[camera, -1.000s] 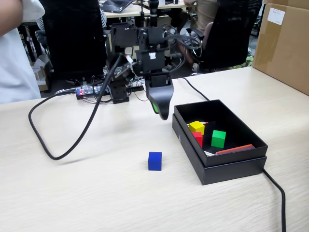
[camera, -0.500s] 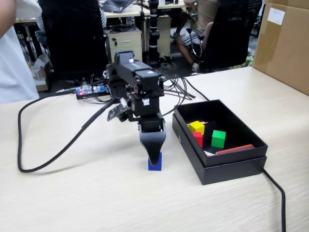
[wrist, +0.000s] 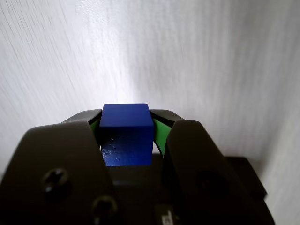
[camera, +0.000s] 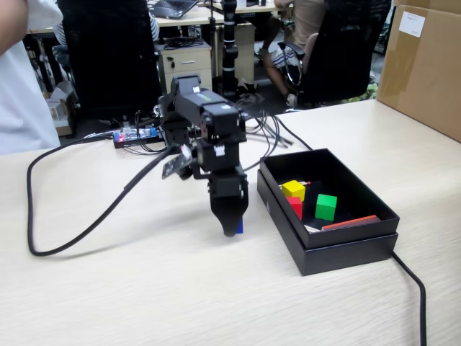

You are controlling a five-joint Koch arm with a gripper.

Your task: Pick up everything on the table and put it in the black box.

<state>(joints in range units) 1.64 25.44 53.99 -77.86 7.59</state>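
My gripper (camera: 232, 229) points down at the table (camera: 144, 288), left of the black box (camera: 346, 252). It is shut on the blue cube (wrist: 125, 126), which sits between the green-lined jaws in the wrist view; only a blue sliver (camera: 239, 228) shows beside the tip in the fixed view. The tip is at or just above the tabletop. Inside the box lie the yellow cube (camera: 293, 189), the red cube (camera: 295, 207) right below it, and the green cube (camera: 326, 207).
A thin red strip (camera: 351, 223) lies in the box's front corner. Black cables (camera: 65, 238) loop across the table to the left and one runs past the box (camera: 410, 281). A brown carton (camera: 425, 65) stands at the back right.
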